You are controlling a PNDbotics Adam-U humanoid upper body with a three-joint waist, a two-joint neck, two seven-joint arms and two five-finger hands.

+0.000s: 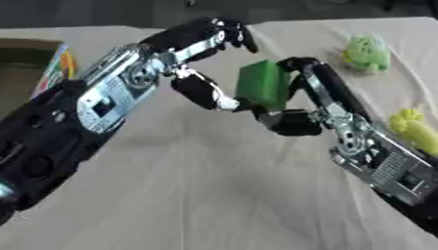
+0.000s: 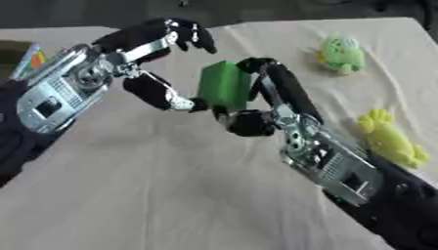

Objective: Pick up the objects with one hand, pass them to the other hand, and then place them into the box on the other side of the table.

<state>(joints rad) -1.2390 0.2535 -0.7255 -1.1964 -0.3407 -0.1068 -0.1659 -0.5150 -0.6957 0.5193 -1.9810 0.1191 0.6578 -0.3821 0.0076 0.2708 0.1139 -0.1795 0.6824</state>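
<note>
Evidently handover stage: the green block (image 1: 262, 84) was held above the table between both hands, not yet in the box (image 1: 26, 68).
Right hand (image 1: 295, 110): fingers and thumb were curled round the block, fingers over its right edge, thumb below it.
Left hand (image 1: 201, 63): fingers arched over the block's upper left; thumb (image 1: 201, 90) reached its lower left corner, touching or just beside it. Not closed on the block.
Block relative to left fingers: below them and to the right, inside the gap between fingers and thumb.
Long axis: roughly upright, slightly tilted.
Nearer hand: right held it; left was just beside it.
Next move, judged: left fingers close on the block's free left side before the right lets go.
Box: well left of both hands.
</note>
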